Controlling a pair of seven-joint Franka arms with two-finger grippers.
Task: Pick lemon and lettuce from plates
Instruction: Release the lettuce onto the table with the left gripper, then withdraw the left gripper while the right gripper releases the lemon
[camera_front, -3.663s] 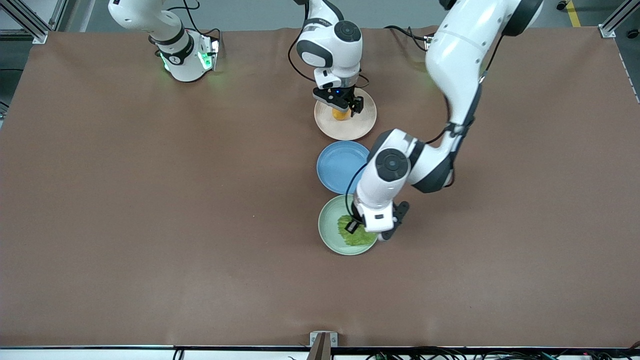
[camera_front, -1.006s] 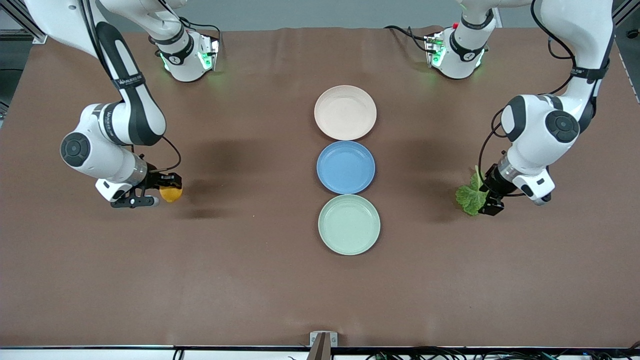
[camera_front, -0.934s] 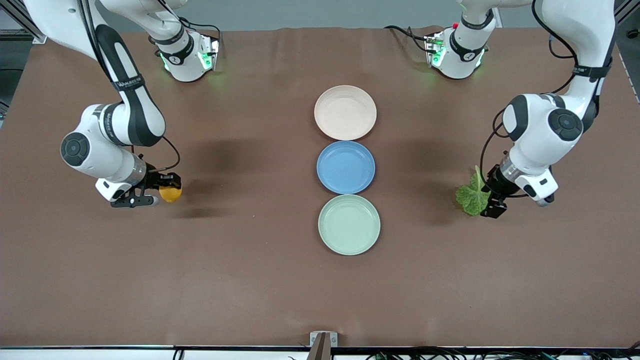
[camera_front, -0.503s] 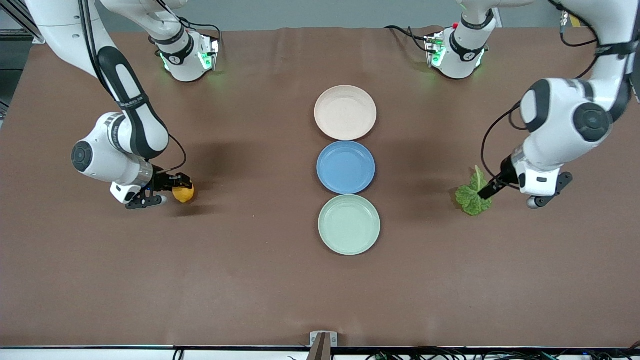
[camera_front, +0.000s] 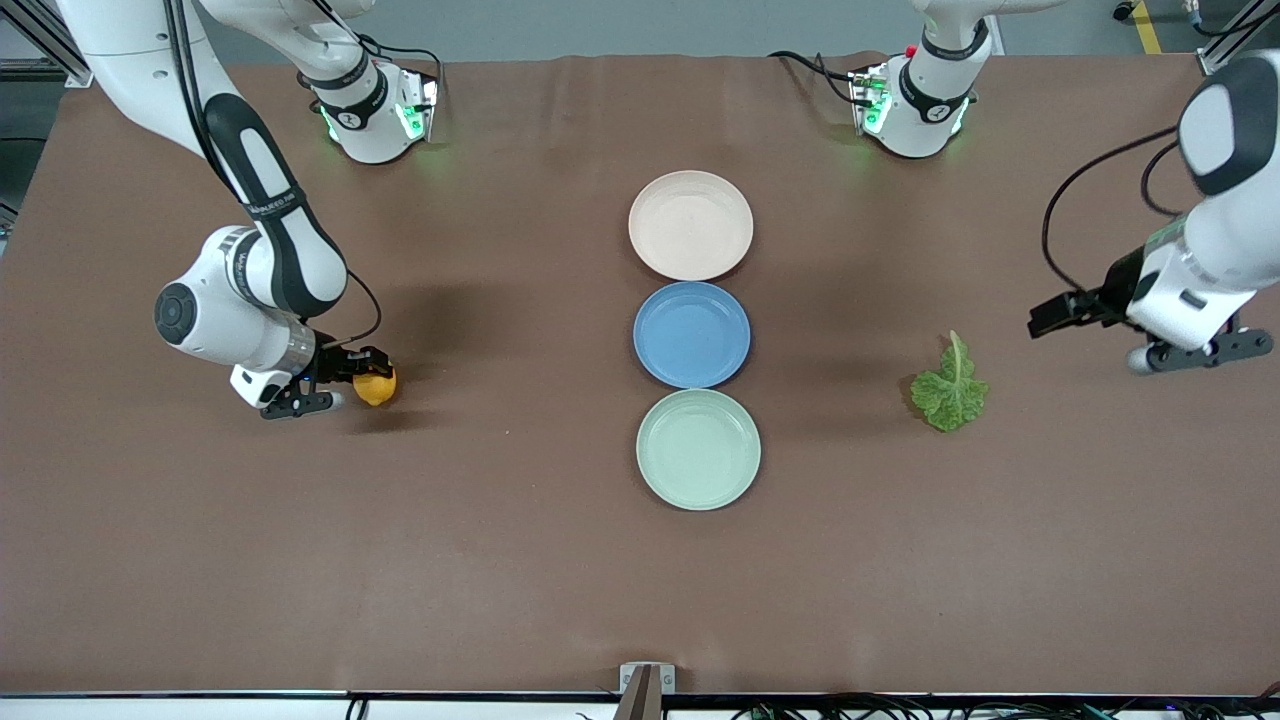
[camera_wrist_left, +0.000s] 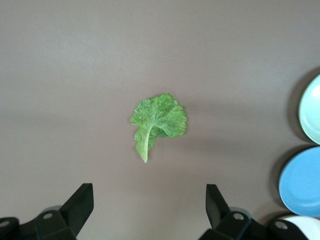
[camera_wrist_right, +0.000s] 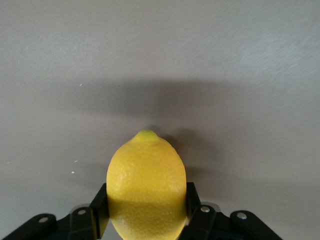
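pinching the smooth oval lemon (camera_front: 376, 387) between its black fingers, the right gripper (camera_front: 345, 378) sits low over the brown table (camera_front: 400, 560). the left gripper (camera_wrist_left: 150, 210) hangs spread wide, with the crinkled, pale-ribbed lettuce (camera_front: 949, 388) flat on the cloth ahead of its fingertips, untouched.

Lemon (camera_front: 375, 387) apparently in right claw (camera_front: 352, 380)

We see a wide desk (camera_front: 500, 560) covered in plain brown matte sheeting, evenly lit from above with soft shadows. Past its top edge lies grey floor (camera_front: 520, 30), with aluminium frame posts (camera_front: 60, 50) at the corners and black cables (camera_front: 900, 708) along its lower edge.
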